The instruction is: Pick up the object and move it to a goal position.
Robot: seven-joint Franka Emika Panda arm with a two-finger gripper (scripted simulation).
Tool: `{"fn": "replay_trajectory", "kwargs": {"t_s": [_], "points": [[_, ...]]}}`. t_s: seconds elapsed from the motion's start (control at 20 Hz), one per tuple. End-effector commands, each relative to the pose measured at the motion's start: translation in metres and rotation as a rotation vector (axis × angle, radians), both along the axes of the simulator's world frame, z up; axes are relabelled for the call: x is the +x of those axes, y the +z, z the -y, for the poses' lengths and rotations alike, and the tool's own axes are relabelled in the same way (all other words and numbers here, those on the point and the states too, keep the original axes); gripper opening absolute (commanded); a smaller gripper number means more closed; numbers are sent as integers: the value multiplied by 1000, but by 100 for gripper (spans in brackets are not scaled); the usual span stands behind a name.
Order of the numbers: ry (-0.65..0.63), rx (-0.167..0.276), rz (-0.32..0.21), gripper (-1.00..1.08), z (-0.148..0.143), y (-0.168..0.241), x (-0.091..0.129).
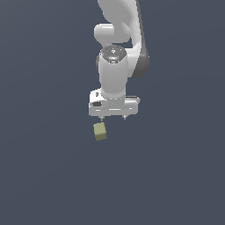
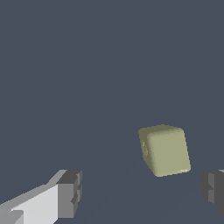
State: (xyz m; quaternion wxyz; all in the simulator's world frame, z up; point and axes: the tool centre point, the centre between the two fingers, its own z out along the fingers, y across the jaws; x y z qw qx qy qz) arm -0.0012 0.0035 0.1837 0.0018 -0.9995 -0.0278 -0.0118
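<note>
The olive-tan cube (image 1: pixel 100 131) lies on the dark grey floor, a little below my white gripper (image 1: pixel 113 117) and toward the exterior view's left, close under one fingertip. In the wrist view the cube (image 2: pixel 165 149) sits turned at a slight angle, beyond the gripper (image 2: pixel 141 190), nearer to one dark finger pad (image 2: pixel 213 189) than to the other (image 2: pixel 70 192). The jaws stand wide apart and hold nothing. The gripper points straight down and does not touch the cube.
A plain dark grey floor (image 1: pixel 44 176) surrounds the cube on all sides. The white arm (image 1: pixel 115 70) rises above the gripper toward the top of the exterior view. No other objects show.
</note>
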Motion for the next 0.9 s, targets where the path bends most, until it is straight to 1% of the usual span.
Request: {"fn": "replay_trajectory", "kwargs": {"t_s": [0.0,0.45,0.85], "points": [[13,-5,6,100,1,3,1],[26,-5,3,100,7,-5,1],[87,-7,-8,100,35,-38,-2]]}}
